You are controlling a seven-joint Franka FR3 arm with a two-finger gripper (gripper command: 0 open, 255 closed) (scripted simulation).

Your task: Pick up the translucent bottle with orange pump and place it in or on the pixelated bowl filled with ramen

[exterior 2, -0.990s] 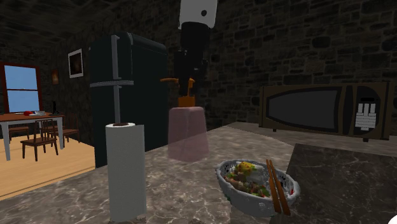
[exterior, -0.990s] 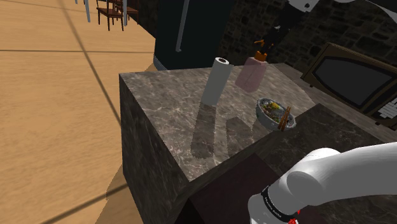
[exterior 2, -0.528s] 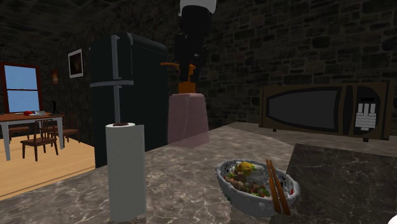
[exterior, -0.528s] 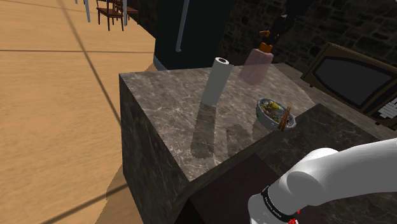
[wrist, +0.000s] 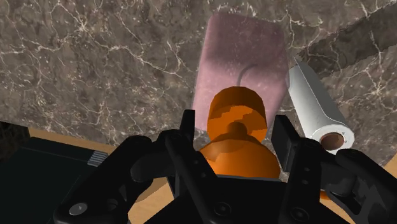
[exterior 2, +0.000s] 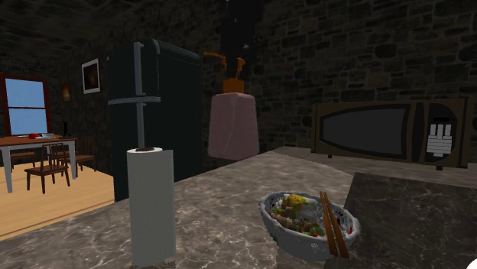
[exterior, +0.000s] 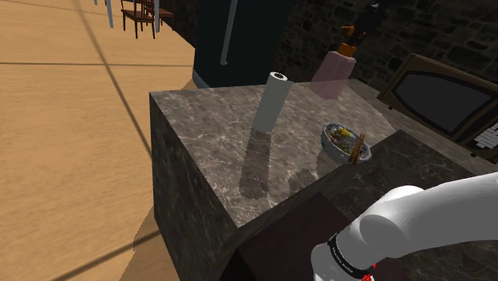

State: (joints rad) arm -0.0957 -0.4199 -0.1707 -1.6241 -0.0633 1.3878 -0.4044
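Your gripper (wrist: 235, 130) is clamped on the orange pump (wrist: 236, 113) of the pinkish see-through bottle (exterior 2: 232, 126), with one black finger on either side of it in the wrist view. In the second exterior view the bottle hangs by its pump in the upper middle of the frame. It's clear of the marble counter (exterior 2: 222, 222) and just right of the dark fridge (exterior 2: 153, 107). The ramen bowl (exterior 2: 284, 229) sits on the counter lower right of centre, with chopsticks (exterior 2: 333, 223) resting across it, well below the bottle. A white paper towel roll (exterior 2: 151, 206) stands upright at lower left. A microwave (exterior 2: 382, 131) is over at the right, against the stone wall.
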